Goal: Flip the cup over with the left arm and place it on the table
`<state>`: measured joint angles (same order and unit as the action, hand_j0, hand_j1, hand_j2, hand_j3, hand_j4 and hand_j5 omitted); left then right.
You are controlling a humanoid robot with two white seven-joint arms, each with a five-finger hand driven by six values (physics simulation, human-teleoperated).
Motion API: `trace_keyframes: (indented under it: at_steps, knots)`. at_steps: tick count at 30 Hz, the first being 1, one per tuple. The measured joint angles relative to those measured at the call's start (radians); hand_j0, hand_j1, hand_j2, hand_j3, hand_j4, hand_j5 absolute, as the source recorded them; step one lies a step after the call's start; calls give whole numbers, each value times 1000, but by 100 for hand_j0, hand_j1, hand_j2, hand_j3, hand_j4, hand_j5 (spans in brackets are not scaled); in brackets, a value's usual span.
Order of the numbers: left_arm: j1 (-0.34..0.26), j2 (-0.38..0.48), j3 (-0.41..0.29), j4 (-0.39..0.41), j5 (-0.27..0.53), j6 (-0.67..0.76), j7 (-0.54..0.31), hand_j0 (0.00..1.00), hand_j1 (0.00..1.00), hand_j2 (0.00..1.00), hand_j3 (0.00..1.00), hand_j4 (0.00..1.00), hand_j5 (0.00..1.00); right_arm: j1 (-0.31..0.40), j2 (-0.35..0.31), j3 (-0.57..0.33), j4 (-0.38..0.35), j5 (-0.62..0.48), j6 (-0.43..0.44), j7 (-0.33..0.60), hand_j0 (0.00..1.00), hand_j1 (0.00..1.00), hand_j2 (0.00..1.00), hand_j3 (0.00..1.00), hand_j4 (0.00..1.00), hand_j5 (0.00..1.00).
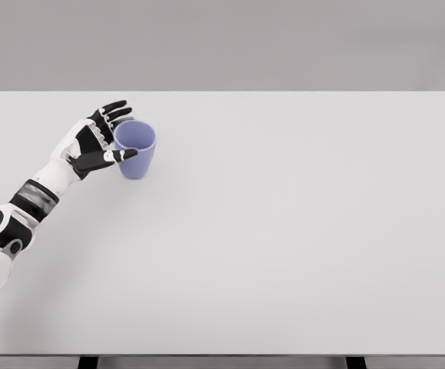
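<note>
One lilac cup (pixel 135 150), likely light, rigid and smooth, stands mouth-up on the table (pixel 283 231); left hand (pixel 99 142) beside it, fingers spread, should grip mid-wall.

No text, label, brand, number or sign can be read anywhere in the head view
</note>
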<state>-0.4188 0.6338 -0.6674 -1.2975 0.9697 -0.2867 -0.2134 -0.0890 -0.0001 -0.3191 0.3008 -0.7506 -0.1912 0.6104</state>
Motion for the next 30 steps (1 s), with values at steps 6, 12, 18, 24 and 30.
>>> trace_keyframes:
  at_steps: [6, 12, 18, 24, 30]
  knots:
    - [2, 5, 0, -2, -1, -2, 2, 100, 100, 100, 100, 100, 100, 0, 0, 0, 0, 0, 0, 0, 100, 100, 100, 100, 100, 100]
    - [2, 10, 1, -2, -2, -6, 2, 100, 100, 100, 100, 100, 100, 0, 0, 0, 0, 0, 0, 0, 100, 100, 100, 100, 100, 100]
    - [3, 43, 7, -6, -3, -5, 3, 100, 100, 100, 100, 100, 100, 2, 0, 0, 0, 0, 0, 0, 100, 100, 100, 100, 100, 100]
    - [0, 109, 29, -72, -3, -10, -6, 100, 100, 100, 100, 100, 100, 0, 0, 0, 0, 0, 0, 0, 100, 100, 100, 100, 100, 100]
    - [37, 277, 66, -247, 4, -229, -227, 100, 100, 100, 100, 100, 100, 2, 0, 0, 0, 0, 0, 0, 100, 100, 100, 100, 100, 100]
